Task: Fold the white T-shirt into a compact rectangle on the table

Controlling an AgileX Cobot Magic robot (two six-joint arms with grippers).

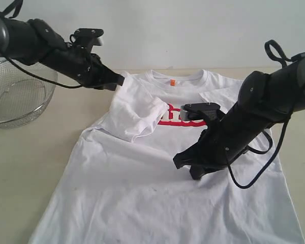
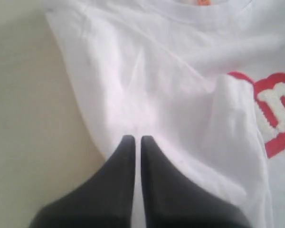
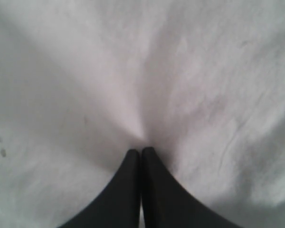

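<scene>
The white T-shirt [image 1: 142,188] lies face up on the table [image 1: 35,168], collar at the far side. Red lettering [image 1: 169,116] crosses the chest and an orange neck tag [image 1: 173,82] shows. Its left sleeve [image 1: 137,119] is folded in over the chest. My left gripper [image 1: 121,80] is at the left shoulder edge, jaws shut with nothing between them. My right gripper [image 1: 179,163] is down on the middle of the shirt. It is shut on a pinch of cloth, with creases running to its tips [image 3: 141,151]. The right arm hides part of the lettering.
A round wire-mesh basket [image 1: 15,96] stands at the far left of the table, beside the left arm. Bare tabletop shows left of the shirt [image 2: 28,118]. A pale wall rises behind the table's far edge.
</scene>
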